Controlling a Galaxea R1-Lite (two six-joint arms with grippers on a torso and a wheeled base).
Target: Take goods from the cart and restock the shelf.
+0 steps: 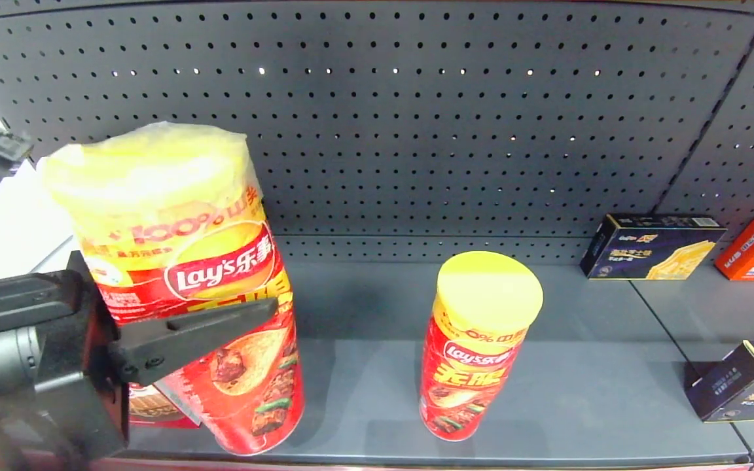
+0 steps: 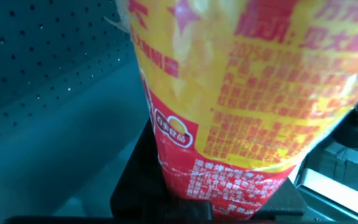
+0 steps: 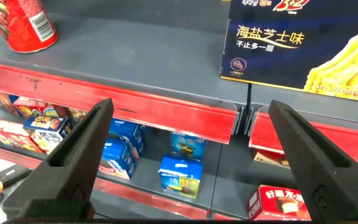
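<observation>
At about 8 o'clock in the head view, the left claw (image 1: 207, 327) pinched a tall chips can (image 1: 187, 261) around its middle, one dark finger (image 1: 194, 333) crossing the front of the label and the other hidden behind it. The can's long axis stood close to upright, its wrapped top leaning slightly toward 11 o'clock. Its foot was at the front lip of the shelf (image 1: 364, 392), though whether it touched the board could not be told. From the held can, bare shelf ran toward 12 o'clock to the perforated back panel (image 1: 416, 131), and toward 3 o'clock to a second, smaller-looking can (image 1: 478, 347) standing upright, well apart. So the move would likely be a short push inward and a release, and the left arm was plainly the nearer one. The right claw (image 3: 191, 109) hung spread wide and holding nothing, low before the shelf's red edge (image 3: 166, 106), with a dark box (image 3: 303, 43) lying at 1 o'clock from it.
</observation>
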